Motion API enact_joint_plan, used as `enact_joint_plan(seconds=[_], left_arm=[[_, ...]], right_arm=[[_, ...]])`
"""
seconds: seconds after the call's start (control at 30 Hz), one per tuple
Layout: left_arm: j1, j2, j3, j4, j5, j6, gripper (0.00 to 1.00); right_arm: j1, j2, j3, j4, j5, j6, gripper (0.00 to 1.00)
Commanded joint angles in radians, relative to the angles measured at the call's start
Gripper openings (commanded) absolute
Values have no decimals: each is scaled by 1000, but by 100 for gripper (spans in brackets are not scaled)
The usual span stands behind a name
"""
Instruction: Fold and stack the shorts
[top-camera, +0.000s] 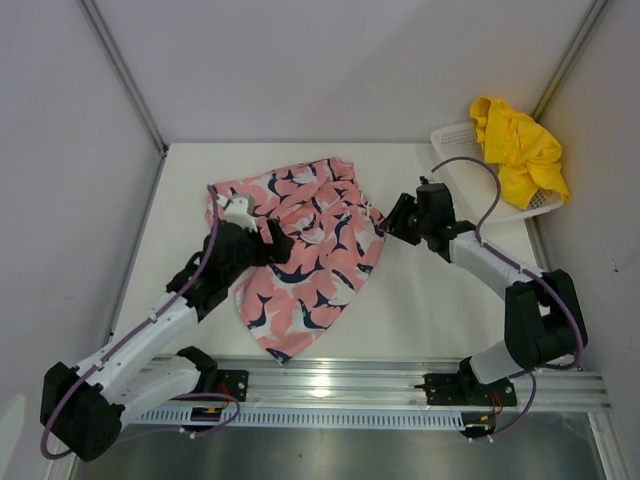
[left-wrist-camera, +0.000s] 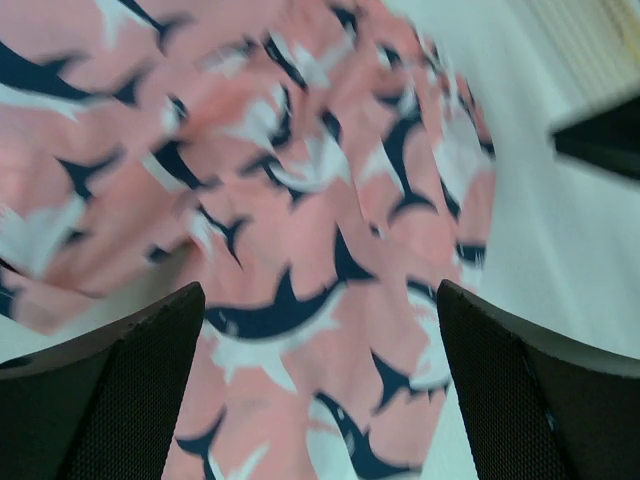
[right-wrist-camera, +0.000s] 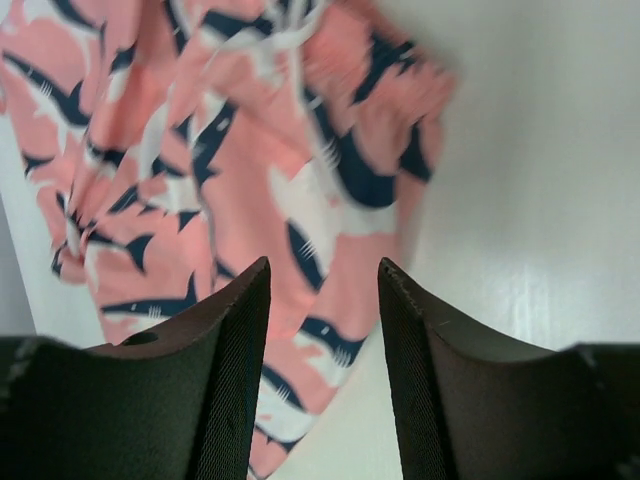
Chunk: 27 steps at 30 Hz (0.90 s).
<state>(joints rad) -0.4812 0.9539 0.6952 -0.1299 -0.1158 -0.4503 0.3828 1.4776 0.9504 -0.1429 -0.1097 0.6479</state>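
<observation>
The pink shorts with the navy-and-white print (top-camera: 305, 250) lie spread and rumpled on the white table (top-camera: 430, 300), also filling the left wrist view (left-wrist-camera: 300, 200) and the right wrist view (right-wrist-camera: 220, 150). My left gripper (top-camera: 275, 238) hovers over their left part, jaws wide open with only cloth below (left-wrist-camera: 320, 300). My right gripper (top-camera: 392, 222) sits just off their right edge, jaws apart with nothing between them (right-wrist-camera: 325, 275). The yellow shorts (top-camera: 520, 148) hang crumpled over the white mesh basket (top-camera: 455, 150) at the back right.
Grey walls close the table at the back and both sides. A metal rail (top-camera: 400, 385) with the arm bases runs along the near edge. The right arm's tip shows as a dark shape (left-wrist-camera: 600, 140) in the left wrist view.
</observation>
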Motion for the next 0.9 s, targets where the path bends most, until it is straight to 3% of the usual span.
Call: enact_joint_plan(seconds=[0.0, 0.17, 0.33, 0.5, 0.87], left_arm=[[-147, -55, -78, -62, -100, -16, 99], [-350, 5, -106, -151, -162, -34, 99], [-543, 126, -62, -249, -310, -93, 99], [-625, 221, -11, -296, -340, -102, 99], [-723, 384, 43, -396, -346, -117, 99]], right_arm=[[-77, 84, 37, 86, -83, 12, 49], [-154, 243, 53, 193, -160, 50, 53], [-183, 342, 45, 302, -168, 117, 56], [-190, 427, 37, 432, -176, 168, 55], [-176, 509, 60, 502, -194, 194, 54]])
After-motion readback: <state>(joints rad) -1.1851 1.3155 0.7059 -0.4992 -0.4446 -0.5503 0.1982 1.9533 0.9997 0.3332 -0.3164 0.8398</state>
